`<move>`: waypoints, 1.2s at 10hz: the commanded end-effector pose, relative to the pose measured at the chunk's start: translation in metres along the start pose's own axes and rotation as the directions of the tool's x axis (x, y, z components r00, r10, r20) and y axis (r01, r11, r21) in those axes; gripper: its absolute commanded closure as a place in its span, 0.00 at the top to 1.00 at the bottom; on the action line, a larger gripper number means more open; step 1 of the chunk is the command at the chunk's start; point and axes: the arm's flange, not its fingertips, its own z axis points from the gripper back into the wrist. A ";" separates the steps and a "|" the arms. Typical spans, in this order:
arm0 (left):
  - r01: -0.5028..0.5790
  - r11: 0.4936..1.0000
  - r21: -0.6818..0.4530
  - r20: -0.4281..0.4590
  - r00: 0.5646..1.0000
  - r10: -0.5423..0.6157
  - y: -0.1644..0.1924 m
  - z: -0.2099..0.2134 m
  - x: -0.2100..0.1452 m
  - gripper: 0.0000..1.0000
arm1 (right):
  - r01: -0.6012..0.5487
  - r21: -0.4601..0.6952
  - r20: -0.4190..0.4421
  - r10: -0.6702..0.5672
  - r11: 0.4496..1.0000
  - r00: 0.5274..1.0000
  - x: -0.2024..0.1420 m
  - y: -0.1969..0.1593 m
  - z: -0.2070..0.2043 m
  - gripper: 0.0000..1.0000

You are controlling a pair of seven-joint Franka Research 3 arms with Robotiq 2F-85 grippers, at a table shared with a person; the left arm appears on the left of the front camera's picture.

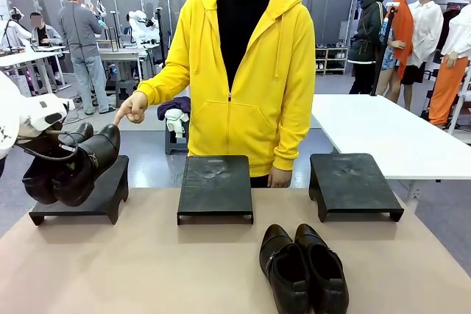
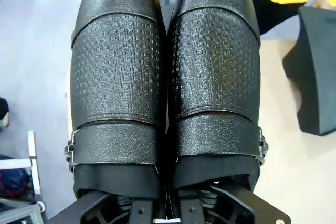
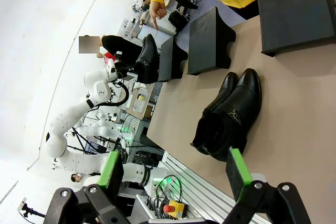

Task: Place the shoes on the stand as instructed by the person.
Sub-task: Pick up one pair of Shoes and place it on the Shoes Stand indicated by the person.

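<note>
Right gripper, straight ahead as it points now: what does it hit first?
Probably the pair of shoes lying on the table, slightly off-centre ahead of the open right gripper; depth is unclear.

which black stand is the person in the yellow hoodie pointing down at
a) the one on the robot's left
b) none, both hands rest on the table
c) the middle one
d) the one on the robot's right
a: the person's pointing hand hangs index finger down over the robot's left black stand, where the left gripper holds a pair of glossy dark leather shoes.
</note>
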 end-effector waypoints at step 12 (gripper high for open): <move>-0.107 0.994 0.024 0.080 0.991 0.105 0.025 -0.063 0.009 0.63 | -0.011 0.012 0.004 0.011 1.000 1.000 0.000 0.001 0.000 1.00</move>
